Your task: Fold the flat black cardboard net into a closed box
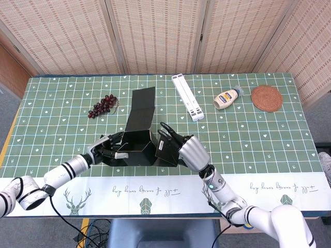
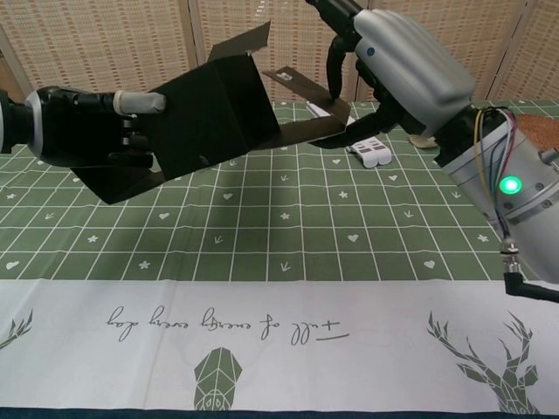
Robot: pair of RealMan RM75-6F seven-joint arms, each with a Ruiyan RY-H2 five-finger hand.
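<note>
Cardboard net [image 1: 138, 139], half-folded, gripped by left hand [image 1: 106, 151]; right hand [image 1: 187, 151], fingers spread, presses its side flap.

Woven folding screen [image 1: 155, 33] across top of frame; grey floor [image 1: 8, 98] at left edge; desk [image 1: 289, 139] under green patterned cloth.

Your table [image 1: 269, 135] carries a green grid-print cloth with a white deer-print strip along the lower edge. Upper left of center you've got a bunch of dark grapes [image 1: 102, 105]. Top center lies a long white bar-shaped object [image 1: 187, 96], angled. Just right of it a squeeze bottle [image 1: 227, 98] lies on its side, and a round woven coaster [image 1: 267, 98] sits upper right.
</note>
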